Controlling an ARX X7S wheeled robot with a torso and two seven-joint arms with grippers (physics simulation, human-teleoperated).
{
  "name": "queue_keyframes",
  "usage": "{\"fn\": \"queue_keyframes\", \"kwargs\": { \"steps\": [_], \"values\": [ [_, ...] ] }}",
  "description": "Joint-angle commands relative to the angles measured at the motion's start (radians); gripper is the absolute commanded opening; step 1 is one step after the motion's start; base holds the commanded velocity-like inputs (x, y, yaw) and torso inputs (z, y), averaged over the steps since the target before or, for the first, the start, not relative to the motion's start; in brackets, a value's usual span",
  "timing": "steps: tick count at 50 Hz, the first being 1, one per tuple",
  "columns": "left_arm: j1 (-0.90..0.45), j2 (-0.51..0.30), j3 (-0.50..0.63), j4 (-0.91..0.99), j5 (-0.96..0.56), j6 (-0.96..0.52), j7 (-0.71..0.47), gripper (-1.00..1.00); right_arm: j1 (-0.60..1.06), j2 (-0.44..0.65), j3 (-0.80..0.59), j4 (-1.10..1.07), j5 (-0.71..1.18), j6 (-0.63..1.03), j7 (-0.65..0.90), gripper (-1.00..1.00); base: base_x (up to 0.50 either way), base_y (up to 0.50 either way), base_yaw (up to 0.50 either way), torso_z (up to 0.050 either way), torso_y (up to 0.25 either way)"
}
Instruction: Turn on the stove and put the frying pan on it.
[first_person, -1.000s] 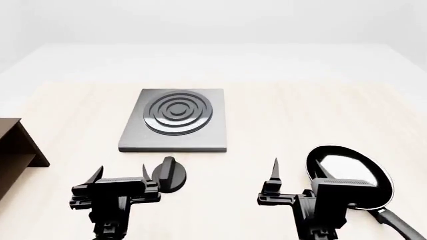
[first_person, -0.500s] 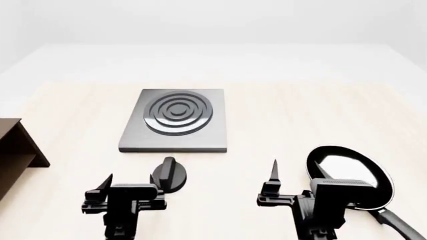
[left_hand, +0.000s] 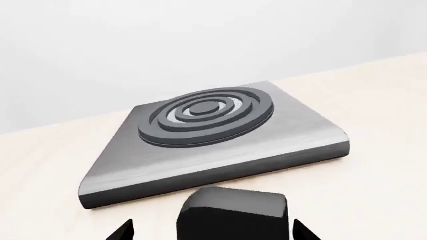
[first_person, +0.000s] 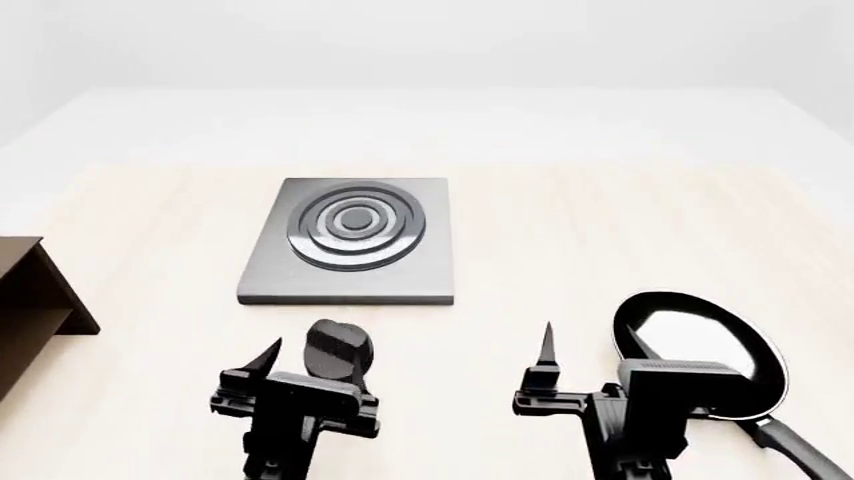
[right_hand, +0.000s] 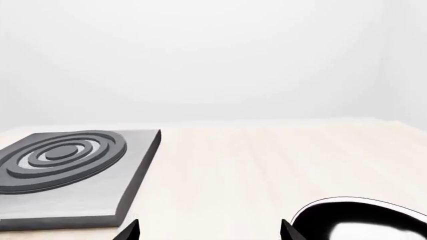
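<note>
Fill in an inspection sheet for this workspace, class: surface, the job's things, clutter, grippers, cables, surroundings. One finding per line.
Surface: pale wood-look table, flat.
Stove: grey plate with dark rings, nothing on it.
Knob: black knob on the table in front of the stove, between the left gripper's fingers.
Frying pan: black frying pan on the table at the right, handle toward the robot.
Clutter: brown shelf at the left edge.
Left gripper: open, around the knob; contact cannot be told.
Right gripper: open, holding nothing, beside the pan.
Cables: nothing seen.
Surroundings: plain white backdrop.
</note>
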Motion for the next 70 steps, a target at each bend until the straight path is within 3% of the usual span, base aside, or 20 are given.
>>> {"fn": "queue_keyframes", "kwargs": {
  "steps": [1, 4, 11, 26, 30, 35, 42, 43, 44, 45, 46, 49, 50, 51, 53, 70],
  "values": [
    [0.047, -0.024, -0.023, 0.294, -0.089, -0.155, 0.028, 1.0, -0.001, 0.011, -0.017, 0.006, 0.007, -0.007, 0.004, 1.0, 0.0, 0.0, 0.0, 0.0, 0.0],
    [0.032, -0.036, -0.061, 0.4, -0.127, -0.286, 0.004, 1.0, -0.004, 0.016, -0.023, 0.005, 0.0, -0.018, 0.007, 1.0, 0.0, 0.0, 0.0, 0.0, 0.0],
    [0.027, -0.053, -0.095, 0.503, -0.137, -0.37, -0.034, 1.0, 0.023, 0.051, -0.05, -0.068, -0.02, 0.111, 0.02, 1.0, 0.0, 0.0, 0.0, 0.0, 0.0],
    [0.037, -0.076, -0.117, 0.54, -0.132, -0.362, -0.058, 1.0, 0.169, 0.198, -0.05, -0.36, 0.131, 0.543, -0.065, 1.0, 0.0, 0.0, 0.0, 0.0, 0.0],
    [0.035, -0.078, -0.127, 0.539, -0.141, -0.365, -0.061, 1.0, 0.214, 0.285, -0.124, -0.42, 0.072, 0.609, -0.065, 1.0, 0.0, 0.0, 0.0, 0.0, 0.0],
    [0.039, -0.082, -0.13, 0.551, -0.15, -0.364, -0.059, 1.0, 0.349, 0.345, -0.067, -0.489, 0.168, 0.868, -0.12, 1.0, 0.0, 0.0, 0.0, 0.0, 0.0],
    [0.034, -0.083, -0.129, 0.54, -0.16, -0.362, -0.057, 1.0, 0.476, 0.484, -0.156, -0.503, 0.144, 1.057, -0.123, 1.0, 0.0, 0.0, 0.0, 0.0, 0.0],
    [0.036, -0.084, -0.126, 0.544, -0.158, -0.361, -0.058, 1.0, 0.53, 0.484, -0.135, -0.502, 0.181, 1.165, -0.155, 1.0, 0.0, 0.0, 0.0, 0.0, 0.0],
    [0.038, -0.086, -0.126, 0.545, -0.154, -0.357, -0.06, 1.0, 0.582, 0.554, -0.226, -0.513, 0.157, 1.167, -0.15, 1.0, 0.0, 0.0, 0.0, 0.0, 0.0],
    [0.039, -0.087, -0.126, 0.543, -0.153, -0.354, -0.06, 1.0, 0.604, 0.561, -0.233, -0.514, 0.173, 1.205, -0.168, 1.0, 0.0, 0.0, 0.0, 0.0, 0.0],
    [0.036, -0.088, -0.129, 0.535, -0.155, -0.357, -0.061, 1.0, 0.701, 0.66, -0.331, -0.434, 0.265, 1.271, -0.161, 1.0, 0.0, 0.0, 0.0, 0.0, 0.0],
    [0.035, -0.089, -0.127, 0.533, -0.155, -0.353, -0.062, 1.0, 0.806, 0.737, -0.41, -0.353, 0.519, 1.271, 0.002, 1.0, 0.0, 0.0, 0.0, 0.0, 0.0],
    [0.037, -0.09, -0.125, 0.531, -0.152, -0.347, -0.063, 1.0, 0.838, 0.77, -0.465, -0.344, 0.523, 1.267, -0.008, 1.0, 0.0, 0.0, 0.0, 0.0, 0.0],
    [0.054, -0.093, -0.129, 0.515, -0.137, -0.307, -0.068, 1.0, 0.923, 0.92, -0.615, -0.215, 0.488, 1.271, -0.158, 1.0, 0.0, 0.0, 0.0, 0.0, 0.0],
    [0.056, -0.093, -0.128, 0.514, -0.137, -0.303, -0.069, 1.0, 0.945, 0.955, -0.894, -0.204, 0.491, 1.263, -0.208, 1.0, 0.0, 0.0, 0.0, 0.0, 0.0],
    [0.056, -0.097, -0.119, 0.49, -0.14, -0.287, -0.074, 1.0, 0.936, 0.967, -0.946, -0.143, 0.518, 1.223, -0.183, 1.0, 0.0, 0.0, 0.0, 0.0, 0.0]
  ]
}}
